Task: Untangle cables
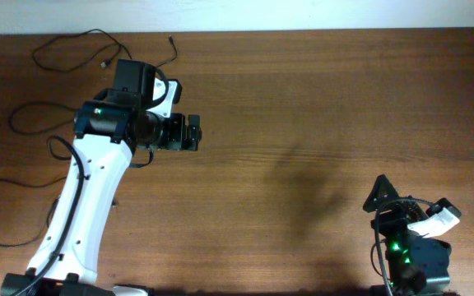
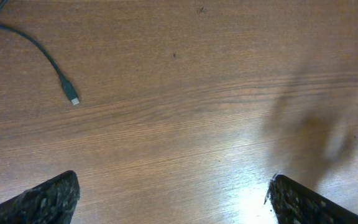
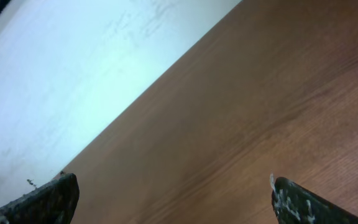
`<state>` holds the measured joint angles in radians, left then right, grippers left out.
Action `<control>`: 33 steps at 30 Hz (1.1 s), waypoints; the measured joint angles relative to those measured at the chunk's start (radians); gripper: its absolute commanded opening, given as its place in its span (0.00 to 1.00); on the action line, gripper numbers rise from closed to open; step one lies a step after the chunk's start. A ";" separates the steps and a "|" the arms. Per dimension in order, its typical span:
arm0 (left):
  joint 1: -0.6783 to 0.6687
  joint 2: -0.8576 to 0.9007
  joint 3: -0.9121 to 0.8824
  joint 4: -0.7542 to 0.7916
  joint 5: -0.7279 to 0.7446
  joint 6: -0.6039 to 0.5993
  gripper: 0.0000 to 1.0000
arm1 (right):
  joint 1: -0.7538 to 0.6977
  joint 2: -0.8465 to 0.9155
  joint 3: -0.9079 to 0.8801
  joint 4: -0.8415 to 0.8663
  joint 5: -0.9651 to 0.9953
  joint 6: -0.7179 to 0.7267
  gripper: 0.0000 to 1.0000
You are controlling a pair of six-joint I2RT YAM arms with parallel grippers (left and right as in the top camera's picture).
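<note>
Brown wooden table (image 1: pixel 303 99), thin black cables (image 2: pixel 66 87) strewn at left

Overhead we look straight down at the table (image 1: pixel 319 99); both our wrist views sit close above the same wood.

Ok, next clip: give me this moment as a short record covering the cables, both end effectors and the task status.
cables: thin black strands lying loose at the table's far left
plug end: lies free on bare wood, left wrist view
left end effector: open, empty, over bare wood right of the cables
right end effector: open, empty, near right corner
task status: no knot visible; nothing held
</note>
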<state>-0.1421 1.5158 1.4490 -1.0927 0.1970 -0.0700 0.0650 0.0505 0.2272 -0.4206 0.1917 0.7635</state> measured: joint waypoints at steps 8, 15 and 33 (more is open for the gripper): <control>0.000 0.000 0.000 0.000 0.000 0.000 0.99 | 0.000 -0.035 -0.086 0.113 0.000 0.000 0.98; 0.000 0.000 0.000 0.000 0.000 0.000 0.99 | 0.000 -0.035 -0.098 0.150 0.005 0.001 0.98; 0.000 0.000 0.000 0.000 0.000 0.000 0.99 | 0.000 -0.036 -0.174 0.371 0.050 0.016 0.98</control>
<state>-0.1421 1.5158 1.4490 -1.0924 0.1967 -0.0700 0.0650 0.0147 0.0536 -0.0494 0.2417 0.7795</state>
